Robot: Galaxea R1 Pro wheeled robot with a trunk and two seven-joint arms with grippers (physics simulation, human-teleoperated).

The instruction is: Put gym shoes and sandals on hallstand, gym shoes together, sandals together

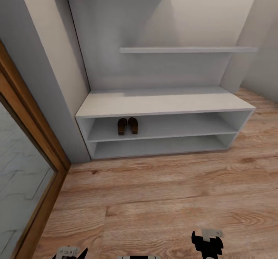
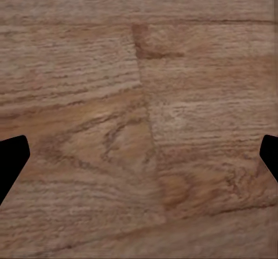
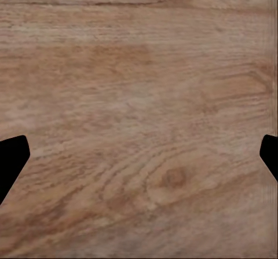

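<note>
The two sandals (image 1: 127, 126) stand side by side on the upper shelf of the rack (image 1: 162, 102), near its left end, touching or almost touching, with their long axes running from near to far. So this pair looks already done. The gym shoes are not to be seen from here, so I cannot say which way they lie from either claw or which arm is nearer to them; probably the robot must turn or drive to find them.

The left claw (image 1: 71, 253) and the right claw (image 1: 207, 243) hang low at the near edge of the head view, well apart from the rack. In each wrist view the two fingertips (image 2: 11, 160) (image 3: 11, 160) stand far apart at the sides, with bare floor (image 1: 162, 197) between them: both claws are wide open and hold nothing.

The floor between robot and rack is free. At the left a wooden door frame (image 1: 34, 135) stands close to the rack's end, and a wall shelf (image 1: 185, 49) hangs above the rack. The rest of the upper shelf, right of the sandals, has room for the shoes.
</note>
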